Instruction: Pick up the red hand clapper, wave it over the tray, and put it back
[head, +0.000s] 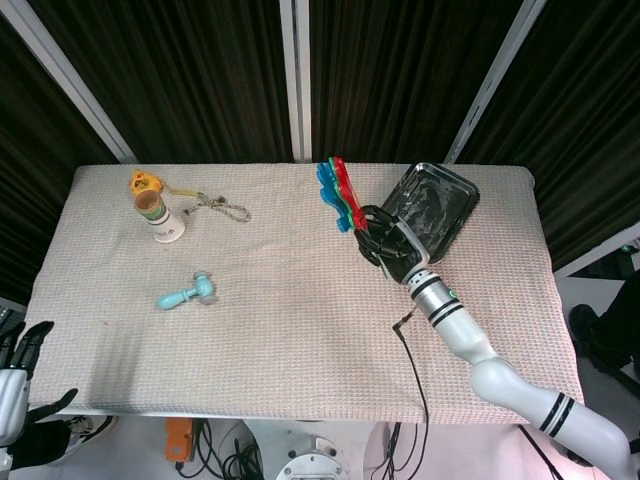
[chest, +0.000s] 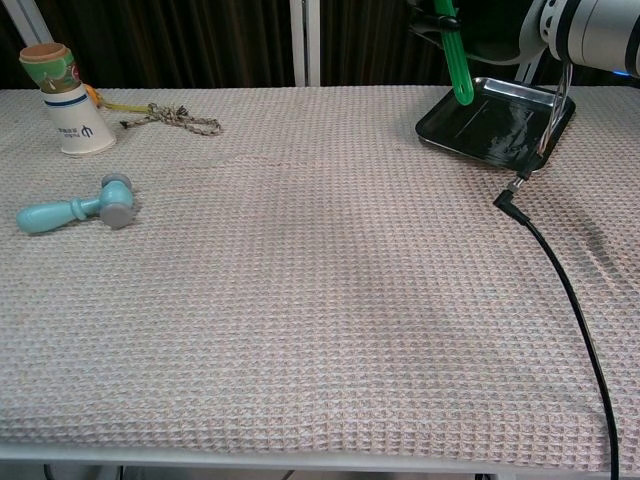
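The red hand clapper (head: 338, 192), with blue and green layers, is lifted off the table and turned edge-on in the head view, just left of the black metal tray (head: 443, 203). My right hand (head: 385, 240) grips its green handle. In the chest view only the green handle (chest: 458, 60) shows, hanging down over the tray's (chest: 492, 128) left end from my right hand (chest: 430, 14) at the top edge; the clapper's palms are out of frame. My left hand (head: 16, 368) hangs at the bottom left beyond the table corner, fingers apart and holding nothing.
A paper cup (head: 157, 214) with an orange toy (head: 145, 182) and a chain (head: 226, 209) stands at the back left. A teal toy mallet (head: 187, 293) lies left of centre. A black cable (chest: 566, 290) trails from my right arm across the right side.
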